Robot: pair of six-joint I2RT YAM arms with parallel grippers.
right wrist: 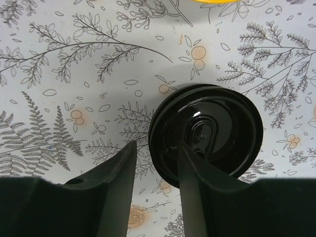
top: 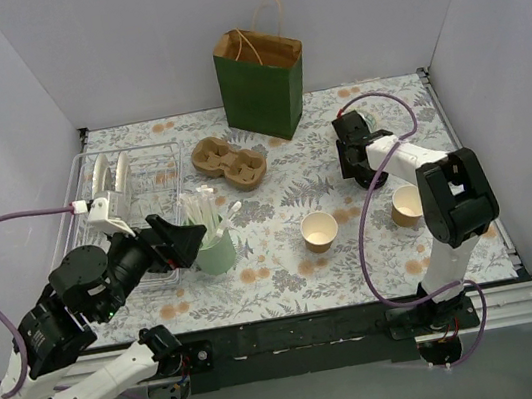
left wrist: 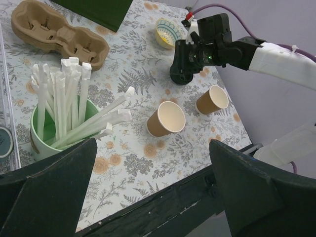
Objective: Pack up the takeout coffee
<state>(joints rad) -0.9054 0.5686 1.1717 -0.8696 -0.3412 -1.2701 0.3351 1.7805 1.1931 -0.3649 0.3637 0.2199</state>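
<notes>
**Top view:** The right pincer [top: 351,143] reaches down at the desk's [top: 288,277] far side. The open green bag [top: 262,79] waits beyond it to its left, ready for packing.

**Left wrist view:** The left pincer [left wrist: 153,195] gapes wide and empty. The black lid lies directly under the right pincer.

**Right wrist view:** 2 fingers [right wrist: 116,187], narrowly parted, straddle the rim of the glossy black lid [right wrist: 212,133], apparently lining up a grip and holding nothing.
</notes>
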